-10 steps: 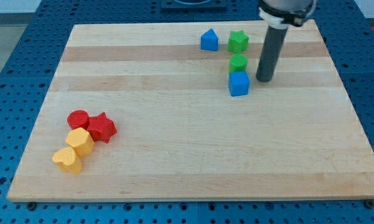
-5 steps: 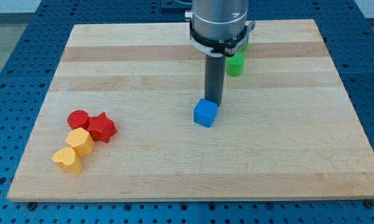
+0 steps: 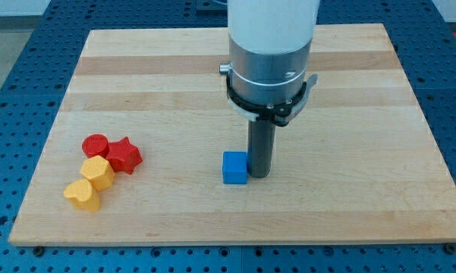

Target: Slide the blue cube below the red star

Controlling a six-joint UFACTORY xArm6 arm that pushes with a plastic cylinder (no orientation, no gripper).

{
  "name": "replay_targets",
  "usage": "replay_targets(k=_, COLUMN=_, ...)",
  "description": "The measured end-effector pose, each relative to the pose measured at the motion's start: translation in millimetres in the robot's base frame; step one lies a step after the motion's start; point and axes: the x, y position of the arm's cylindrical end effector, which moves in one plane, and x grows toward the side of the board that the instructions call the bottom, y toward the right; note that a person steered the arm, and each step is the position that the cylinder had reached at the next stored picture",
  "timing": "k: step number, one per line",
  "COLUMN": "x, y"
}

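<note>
The blue cube point(image 3: 234, 168) lies on the wooden board point(image 3: 364, 189) a little below its middle. My tip point(image 3: 258, 174) rests right against the cube's right side. The red star point(image 3: 124, 155) lies at the view's left, well to the left of the cube and slightly higher. The arm's wide body hides the board's upper middle.
A red cylinder point(image 3: 95, 145) touches the star's left. A yellow hexagon-like block point(image 3: 97, 172) and a yellow heart-like block point(image 3: 82, 194) sit just below them. The other blue block and the green blocks are hidden behind the arm.
My tip has pushed the blue cube from the upper right down and left to below the board's middle. The arm's body now covers the green blocks.
</note>
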Motion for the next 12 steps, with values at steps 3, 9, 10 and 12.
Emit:
replay_targets(k=3, x=-7.3, y=-17.7)
replay_targets(k=9, x=19.1, y=-122.3)
replay_targets(k=10, x=19.1, y=-136.5)
replay_targets(k=12, x=19.8, y=-146.6)
